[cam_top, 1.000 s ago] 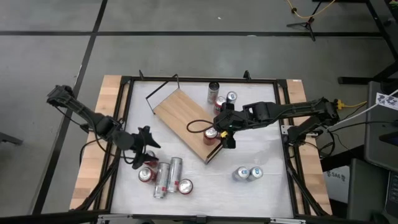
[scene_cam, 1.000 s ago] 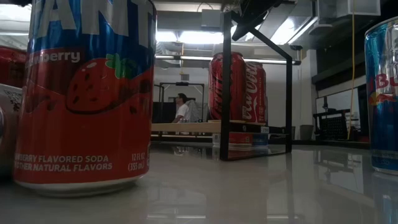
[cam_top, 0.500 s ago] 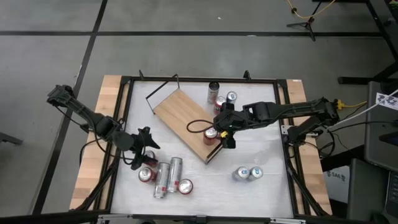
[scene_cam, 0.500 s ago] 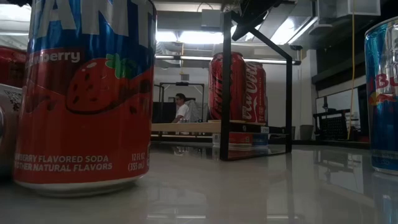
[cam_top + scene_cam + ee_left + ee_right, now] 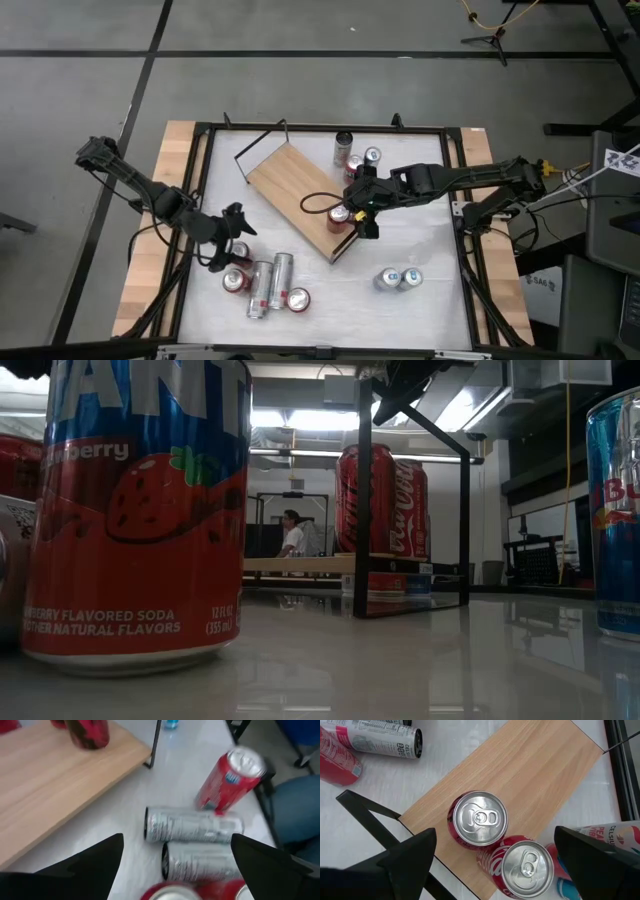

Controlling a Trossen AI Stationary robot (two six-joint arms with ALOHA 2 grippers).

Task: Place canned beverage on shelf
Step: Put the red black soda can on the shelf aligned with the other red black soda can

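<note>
Right wrist view: fingers (image 5: 405,855) spread, seemingly empty.

High view looks straight down on the tabletop (image 5: 420,250); low view sits level, close behind a can (image 5: 135,510). Both show the shelf (image 5: 300,195).

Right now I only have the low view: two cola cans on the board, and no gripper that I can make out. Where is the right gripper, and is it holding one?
Observer: The right gripper hangs open above both upright cola cans and grips neither.
Operator: Is there room left on the shelf?
Observer: Yes. From above, the shelf is bare apart from those cans, which stand at one end.
Operator: And the left arm?
Observer: The left gripper is open over the table, above two silver cans that lie on their sides.
</note>
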